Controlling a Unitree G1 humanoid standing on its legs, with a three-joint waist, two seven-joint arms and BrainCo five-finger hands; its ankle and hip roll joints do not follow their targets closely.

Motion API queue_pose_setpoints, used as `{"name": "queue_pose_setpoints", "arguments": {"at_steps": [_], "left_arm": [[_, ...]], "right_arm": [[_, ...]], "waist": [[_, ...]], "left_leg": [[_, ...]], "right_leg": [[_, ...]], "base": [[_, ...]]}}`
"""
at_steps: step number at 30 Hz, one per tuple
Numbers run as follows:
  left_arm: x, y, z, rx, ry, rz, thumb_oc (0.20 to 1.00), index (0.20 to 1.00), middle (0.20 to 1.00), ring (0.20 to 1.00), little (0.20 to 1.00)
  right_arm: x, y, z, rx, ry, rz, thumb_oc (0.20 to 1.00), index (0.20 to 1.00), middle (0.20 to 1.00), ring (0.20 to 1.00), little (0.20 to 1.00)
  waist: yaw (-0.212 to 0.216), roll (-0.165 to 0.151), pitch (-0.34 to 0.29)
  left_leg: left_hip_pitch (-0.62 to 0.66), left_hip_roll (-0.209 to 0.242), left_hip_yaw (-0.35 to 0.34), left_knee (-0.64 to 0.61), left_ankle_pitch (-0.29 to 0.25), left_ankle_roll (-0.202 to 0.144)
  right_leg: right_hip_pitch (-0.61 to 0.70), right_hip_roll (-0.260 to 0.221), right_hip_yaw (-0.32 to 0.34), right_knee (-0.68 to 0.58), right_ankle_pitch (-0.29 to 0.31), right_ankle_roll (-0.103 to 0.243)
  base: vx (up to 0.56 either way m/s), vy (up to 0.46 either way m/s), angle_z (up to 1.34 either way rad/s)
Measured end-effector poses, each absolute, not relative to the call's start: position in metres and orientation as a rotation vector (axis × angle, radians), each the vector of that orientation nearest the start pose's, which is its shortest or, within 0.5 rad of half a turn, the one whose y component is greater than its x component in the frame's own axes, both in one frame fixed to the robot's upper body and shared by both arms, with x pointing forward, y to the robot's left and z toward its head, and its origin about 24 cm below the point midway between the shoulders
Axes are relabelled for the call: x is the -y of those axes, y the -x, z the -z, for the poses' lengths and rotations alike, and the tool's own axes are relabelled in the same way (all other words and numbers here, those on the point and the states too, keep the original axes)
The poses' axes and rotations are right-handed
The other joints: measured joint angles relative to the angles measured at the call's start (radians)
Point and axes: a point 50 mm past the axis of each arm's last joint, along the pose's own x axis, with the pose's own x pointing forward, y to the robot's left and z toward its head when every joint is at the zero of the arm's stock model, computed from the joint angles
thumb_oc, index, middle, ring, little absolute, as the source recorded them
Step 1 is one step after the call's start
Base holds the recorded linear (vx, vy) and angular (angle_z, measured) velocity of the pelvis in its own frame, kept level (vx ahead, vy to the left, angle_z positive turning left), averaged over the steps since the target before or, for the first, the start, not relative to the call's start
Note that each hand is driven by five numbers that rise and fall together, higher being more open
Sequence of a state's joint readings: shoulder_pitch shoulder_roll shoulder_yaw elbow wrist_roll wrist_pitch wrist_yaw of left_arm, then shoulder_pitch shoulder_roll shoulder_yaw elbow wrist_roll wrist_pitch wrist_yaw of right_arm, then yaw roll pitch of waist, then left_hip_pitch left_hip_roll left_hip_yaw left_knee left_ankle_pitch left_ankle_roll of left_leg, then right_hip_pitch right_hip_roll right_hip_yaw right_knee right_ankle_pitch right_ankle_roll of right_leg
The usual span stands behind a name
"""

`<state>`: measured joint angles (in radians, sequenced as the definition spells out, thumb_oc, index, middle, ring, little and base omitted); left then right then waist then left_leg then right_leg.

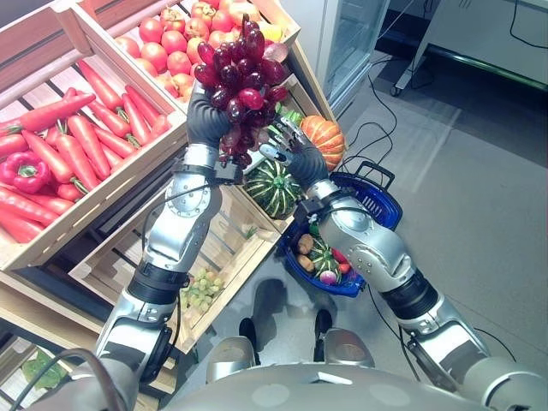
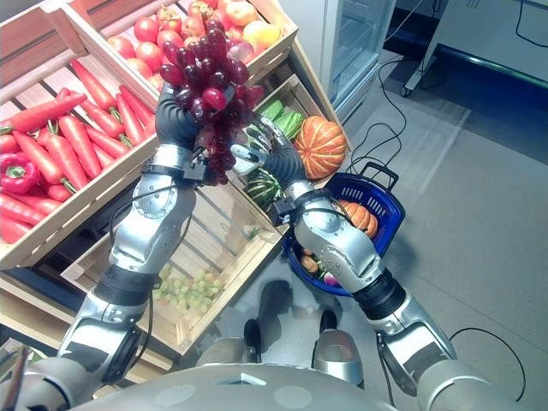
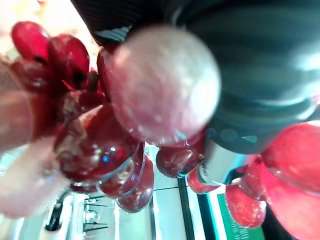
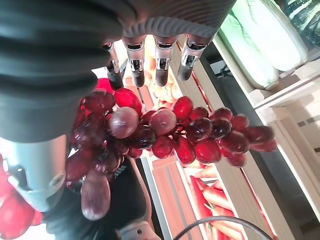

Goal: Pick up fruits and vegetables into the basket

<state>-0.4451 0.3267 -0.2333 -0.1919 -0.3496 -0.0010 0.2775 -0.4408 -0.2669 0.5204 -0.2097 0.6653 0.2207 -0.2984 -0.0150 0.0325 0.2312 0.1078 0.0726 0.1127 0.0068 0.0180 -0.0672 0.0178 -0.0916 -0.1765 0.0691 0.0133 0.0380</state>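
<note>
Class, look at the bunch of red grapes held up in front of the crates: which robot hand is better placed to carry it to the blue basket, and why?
Left. The left robot hand already holds the bunch of dark red grapes; the right robot hand is open beside it.

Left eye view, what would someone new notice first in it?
A big bunch of dark red grapes held high by the left hand in front of the crates, with the right hand open beside it. Behind lies a crate of red carrots, and lower right stands a blue basket with produce in it.
</note>
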Motion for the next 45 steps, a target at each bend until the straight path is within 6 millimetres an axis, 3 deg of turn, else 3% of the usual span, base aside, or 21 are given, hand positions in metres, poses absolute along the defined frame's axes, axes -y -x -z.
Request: {"name": "queue_pose_setpoints", "arguments": {"at_steps": [11,34,38,45], "left_arm": [[-0.116,-0.297,-0.187,0.489,-0.061,0.099,0.2,0.2,0.2,0.2,0.2],[-0.112,-0.297,-0.184,0.463,-0.007,0.113,0.2,0.2,0.2,0.2,0.2],[-0.112,-0.297,-0.184,0.455,0.009,0.117,0.2,0.2,0.2,0.2,0.2],[-0.126,-0.297,-0.175,0.398,0.089,0.089,0.2,0.2,0.2,0.2,0.2]], "right_arm": [[0.042,-0.277,-0.141,0.054,-0.224,-0.465,1.0,1.0,1.0,1.0,1.0],[0.041,-0.276,-0.14,0.051,-0.251,-0.445,1.0,1.0,1.0,1.0,1.0],[0.05,-0.28,-0.144,0.076,-0.244,-0.418,1.0,1.0,1.0,1.0,1.0],[0.082,-0.288,-0.165,0.203,-0.2,-0.31,1.0,1.0,1.0,1.0,1.0]], "waist": [[0.011,-0.002,0.001],[0.011,-0.017,0.01],[0.01,-0.017,0.01],[0.004,-0.017,0.01]], "left_leg": [[0.0,0.0,-0.001,0.0,0.0,0.0],[-0.008,-0.001,0.002,0.0,0.0,0.0],[-0.007,-0.001,0.002,0.0,0.0,0.0],[0.006,0.0,0.008,-0.008,0.0,0.0]], "right_leg": [[0.0,0.0,0.0,0.0,0.0,0.0],[-0.009,0.0,0.001,0.002,0.0,0.0],[-0.009,0.0,0.001,0.002,0.0,0.0],[-0.003,0.001,0.006,0.001,0.0,0.0]], "base": [[0.0,0.0,0.0],[0.0,0.0,0.0],[0.0,0.0,0.0],[0.0,0.001,-0.01]]}}
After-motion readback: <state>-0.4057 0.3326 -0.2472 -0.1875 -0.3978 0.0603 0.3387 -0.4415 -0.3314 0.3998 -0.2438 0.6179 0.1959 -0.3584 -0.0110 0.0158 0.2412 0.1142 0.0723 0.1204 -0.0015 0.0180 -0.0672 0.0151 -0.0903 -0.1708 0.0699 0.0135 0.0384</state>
